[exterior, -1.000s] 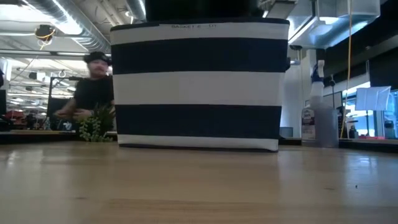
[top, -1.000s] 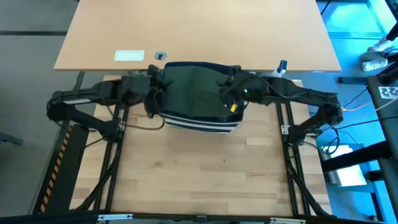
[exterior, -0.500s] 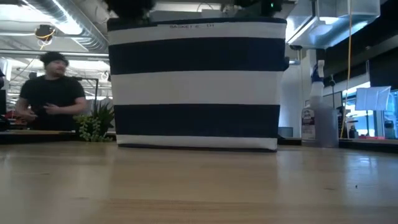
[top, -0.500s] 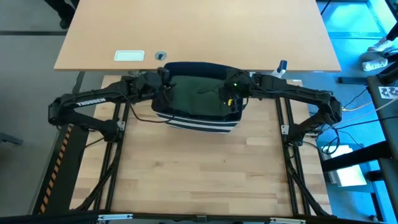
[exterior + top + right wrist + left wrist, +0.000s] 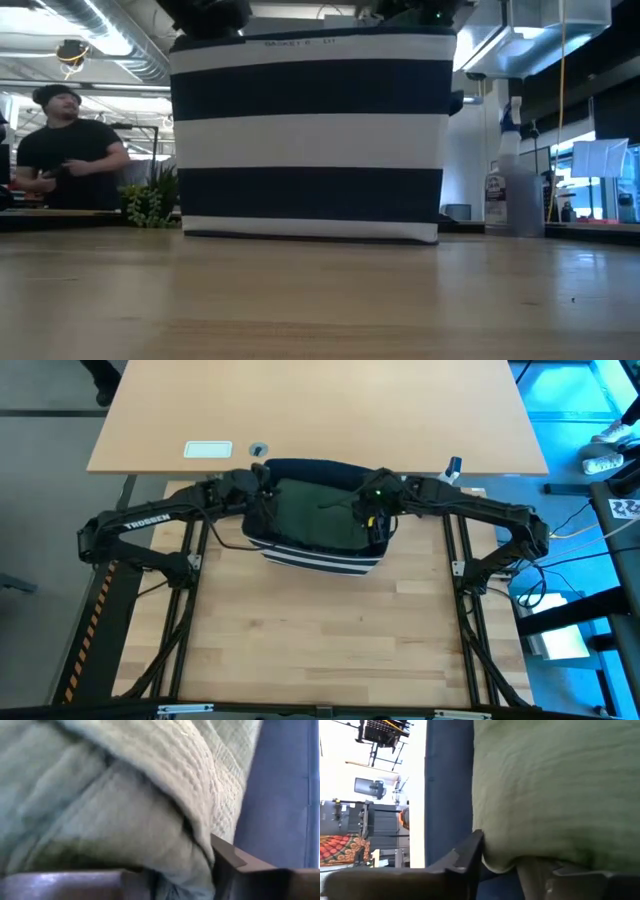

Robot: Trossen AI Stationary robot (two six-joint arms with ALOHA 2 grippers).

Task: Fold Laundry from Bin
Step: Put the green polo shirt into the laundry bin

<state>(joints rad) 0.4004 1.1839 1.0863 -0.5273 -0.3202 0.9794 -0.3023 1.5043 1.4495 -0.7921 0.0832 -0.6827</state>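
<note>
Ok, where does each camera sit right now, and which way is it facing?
High: above the table, straight down on the bin, olive garment, both arms and the left gripper and right gripper at the bin's sides.
Low: table height, level at the bin's striped wall; arm parts above its rim, a person and spray bottle behind.
Left wrist: past its own fingers at garment and bin wall.
Right wrist: past its fingers, the same.
Shared: all show the bin.

One striped bin (image 5: 322,550), one olive-green garment (image 5: 315,515) showing inside it, two arms each with one tool, one spray bottle (image 5: 507,178), and one person (image 5: 62,148) at the frame's left.
</note>
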